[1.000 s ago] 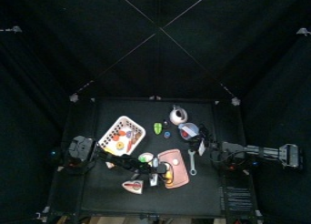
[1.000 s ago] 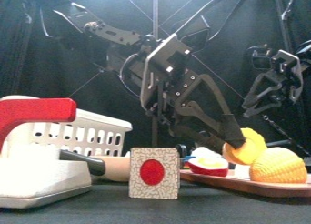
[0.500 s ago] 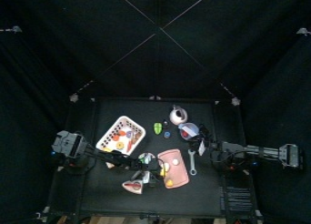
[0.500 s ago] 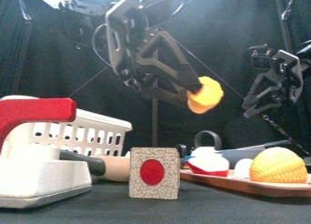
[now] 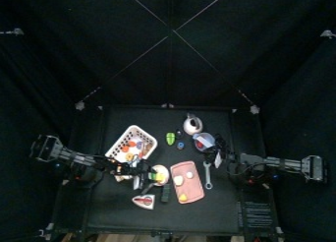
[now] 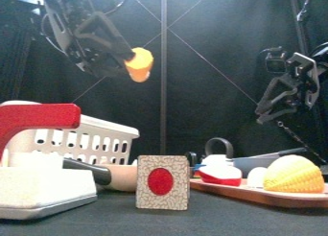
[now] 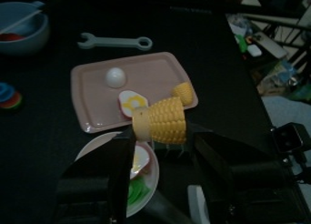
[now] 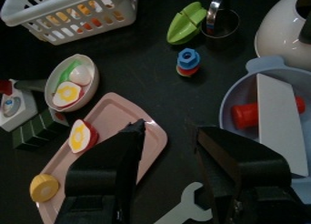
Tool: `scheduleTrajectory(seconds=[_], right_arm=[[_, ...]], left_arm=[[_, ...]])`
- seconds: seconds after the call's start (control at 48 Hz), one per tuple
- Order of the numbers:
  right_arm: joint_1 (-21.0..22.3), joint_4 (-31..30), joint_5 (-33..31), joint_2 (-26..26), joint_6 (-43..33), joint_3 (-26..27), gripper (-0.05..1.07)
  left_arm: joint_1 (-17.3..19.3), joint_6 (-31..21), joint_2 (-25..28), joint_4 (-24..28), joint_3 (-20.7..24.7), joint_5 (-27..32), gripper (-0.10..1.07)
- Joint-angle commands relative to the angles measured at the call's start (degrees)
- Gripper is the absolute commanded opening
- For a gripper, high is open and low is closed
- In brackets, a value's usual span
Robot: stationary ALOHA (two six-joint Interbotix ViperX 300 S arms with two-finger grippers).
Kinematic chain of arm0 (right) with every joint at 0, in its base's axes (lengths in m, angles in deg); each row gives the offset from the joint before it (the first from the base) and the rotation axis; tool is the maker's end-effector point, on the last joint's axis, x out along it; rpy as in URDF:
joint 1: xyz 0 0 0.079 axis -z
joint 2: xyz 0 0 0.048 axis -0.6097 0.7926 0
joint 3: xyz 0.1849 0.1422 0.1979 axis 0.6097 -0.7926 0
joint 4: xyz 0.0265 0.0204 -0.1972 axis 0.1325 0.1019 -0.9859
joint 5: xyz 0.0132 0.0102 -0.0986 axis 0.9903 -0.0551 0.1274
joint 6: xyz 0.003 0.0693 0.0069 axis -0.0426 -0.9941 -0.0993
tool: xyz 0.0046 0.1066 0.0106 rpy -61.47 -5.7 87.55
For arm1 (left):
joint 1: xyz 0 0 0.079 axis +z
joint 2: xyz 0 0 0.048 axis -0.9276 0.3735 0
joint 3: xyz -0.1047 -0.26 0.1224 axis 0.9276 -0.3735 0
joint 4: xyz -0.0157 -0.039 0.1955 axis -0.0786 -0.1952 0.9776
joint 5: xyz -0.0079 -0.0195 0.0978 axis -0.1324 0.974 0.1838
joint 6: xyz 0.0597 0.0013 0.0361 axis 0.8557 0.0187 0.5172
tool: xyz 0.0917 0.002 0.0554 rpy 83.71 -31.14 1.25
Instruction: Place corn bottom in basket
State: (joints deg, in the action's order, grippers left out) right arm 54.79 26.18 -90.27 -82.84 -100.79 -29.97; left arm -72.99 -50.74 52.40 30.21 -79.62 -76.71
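Note:
The corn bottom (image 6: 137, 62), a yellow-orange cob piece, is held high in my left gripper (image 6: 126, 60), above the plate near the white lattice basket (image 6: 90, 142). In the left wrist view the jaws are shut on the corn (image 7: 161, 118), with the pink cutting board (image 7: 97, 96) below it. From above, the basket (image 5: 129, 143) lies left of centre and holds several toy foods. My right gripper (image 8: 170, 146) is open and empty, hanging at the right (image 6: 289, 86) beside the blue bowl.
The pink board (image 5: 187, 177) carries an egg (image 7: 113, 76), a fried egg (image 7: 134, 102) and another corn piece (image 7: 183, 91). A wrench (image 7: 115, 42), a blue bowl (image 8: 285, 105), a kettle (image 8: 292, 14), a green pepper (image 8: 188, 21) and a plate (image 8: 71, 77) lie around. A red-dot block (image 6: 163, 182) stands in front.
My left gripper has lifted the corn bottom from near the board and carried it up and to the left, to above the plate. The right arm has not moved.

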Motion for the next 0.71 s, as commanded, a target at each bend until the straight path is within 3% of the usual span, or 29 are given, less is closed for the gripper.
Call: scheduleTrajectory(seconds=[0.0,0.146,0.312,0.417,0.688], right_arm=[[0.1,0.1,0.4,0.4,0.1,0.4,0.79],[0.1,0.1,0.4,0.4,0.1,0.4,0.79],[0.1,0.4,0.4,1.0,0.0,0.4,0.79],[0.3,0.4,0.4,1.3,0.0,0.4,0.79],[0.5,0.4,0.5,1.8,0.0,0.4,0.79]], left_arm=[[4.5,0.1,-5.3,-0.2,-3.0,-1.4,0.67],[12.8,0.1,-8.9,0.3,-7.2,-1.0,0.67],[22.3,0.0,-8.3,-0.5,-11.3,0.4,0.68],[24.9,0.0,-6.5,-0.9,-11.8,2.9,0.69],[25.3,-0.1,-2.9,-0.9,-11.1,8.8,0.81]])
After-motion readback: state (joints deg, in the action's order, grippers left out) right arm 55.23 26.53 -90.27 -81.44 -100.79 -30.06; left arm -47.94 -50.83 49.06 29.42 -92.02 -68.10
